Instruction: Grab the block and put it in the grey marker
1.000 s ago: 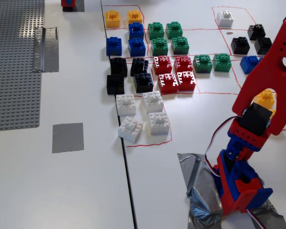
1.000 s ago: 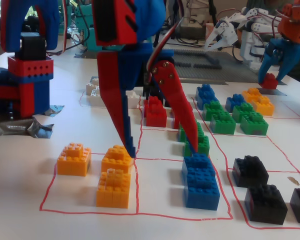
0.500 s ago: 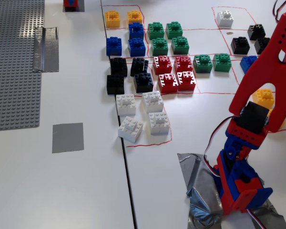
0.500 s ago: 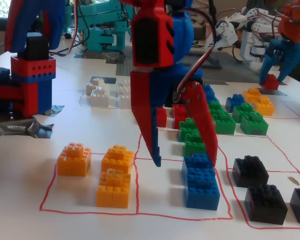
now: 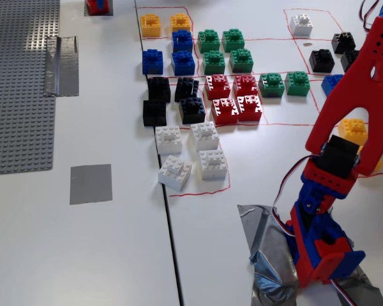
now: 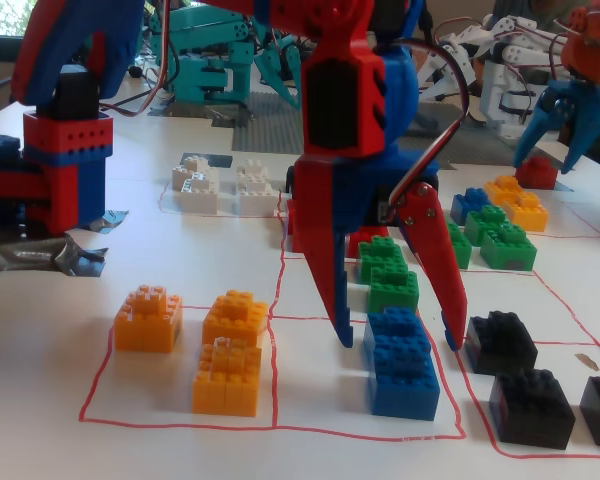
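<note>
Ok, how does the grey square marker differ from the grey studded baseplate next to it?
The grey square marker is small and smooth; the grey studded baseplate is far larger, covered in studs, and runs off the left edge. The marker is bare; the baseplate has a silver tape strip on its right edge. Both lie flat on the white table.

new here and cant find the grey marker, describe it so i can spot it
In the fixed view from above, find the big grey baseplate on the left edge of the white table. Just below and right of it lies the grey marker, a flat square patch. Unlike the red-outlined boxes of blocks to its right, it holds nothing.
</note>
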